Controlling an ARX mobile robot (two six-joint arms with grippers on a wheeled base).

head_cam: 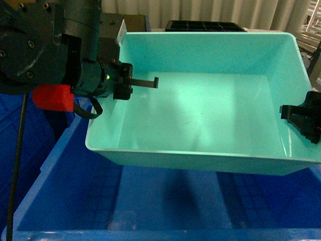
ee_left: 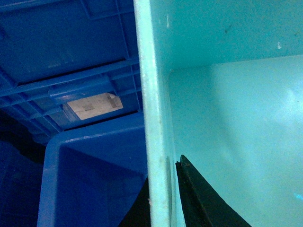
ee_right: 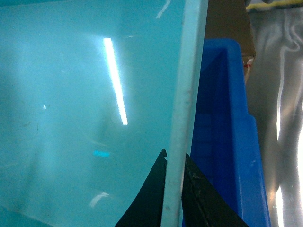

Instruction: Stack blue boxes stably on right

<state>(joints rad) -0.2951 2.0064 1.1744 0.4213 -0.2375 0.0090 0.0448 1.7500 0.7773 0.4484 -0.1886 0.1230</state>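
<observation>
One light turquoise blue box hangs in the air, held between both arms above a large royal-blue crate. My left gripper is shut on the box's left wall, one finger inside and the other outside. In the left wrist view the rim runs between the fingers of the left gripper. My right gripper is shut on the right wall. The right wrist view shows that rim pinched in the right gripper. The box is empty inside.
The royal-blue crate lies directly under the held box, and its near rim runs along the bottom of the head view. Another ribbed blue crate with a paper label stands beyond it. A black tray sits behind.
</observation>
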